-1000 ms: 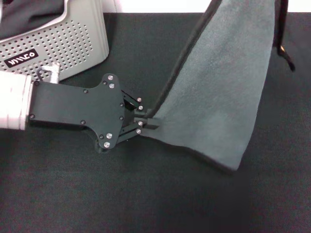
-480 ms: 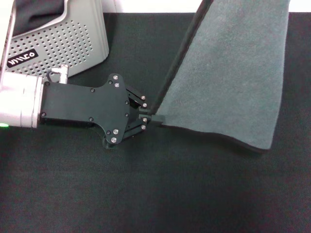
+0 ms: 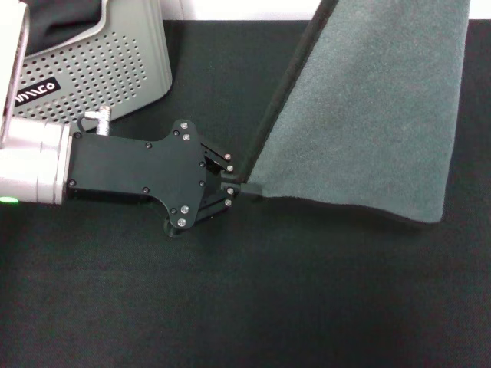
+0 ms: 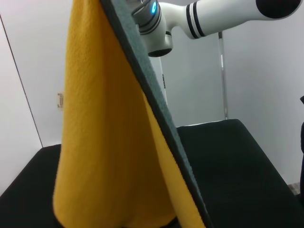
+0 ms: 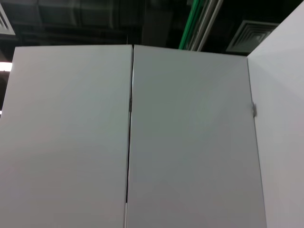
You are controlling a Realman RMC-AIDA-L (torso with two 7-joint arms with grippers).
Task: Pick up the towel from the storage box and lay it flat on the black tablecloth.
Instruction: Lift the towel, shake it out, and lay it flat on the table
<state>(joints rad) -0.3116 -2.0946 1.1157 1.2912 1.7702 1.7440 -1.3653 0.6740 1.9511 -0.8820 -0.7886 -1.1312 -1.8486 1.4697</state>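
Note:
The towel [image 3: 368, 115] is grey-green with a dark border. It hangs spread out, rising past the top of the head view, with its lower edge just above the black tablecloth [image 3: 268, 307]. My left gripper [image 3: 244, 186] is shut on the towel's lower left corner, low over the cloth. In the left wrist view the towel's yellow underside [image 4: 104, 142] fills the near field. The right arm [image 4: 209, 16] reaches to the towel's upper edge, and its gripper is out of the head view, above its top edge. The storage box [image 3: 100, 77] stands at the back left.
A glossy black fabric bundle [image 3: 61, 19] lies inside the storage box. The black tablecloth covers the whole table in front of and to the right of the left gripper. The right wrist view shows white wall panels [image 5: 142, 142] and the dark ceiling above them.
The towel's lower edge has swung out to the right and straightened, so the towel is now spread wider. My left gripper has shifted slightly right, still holding the corner.

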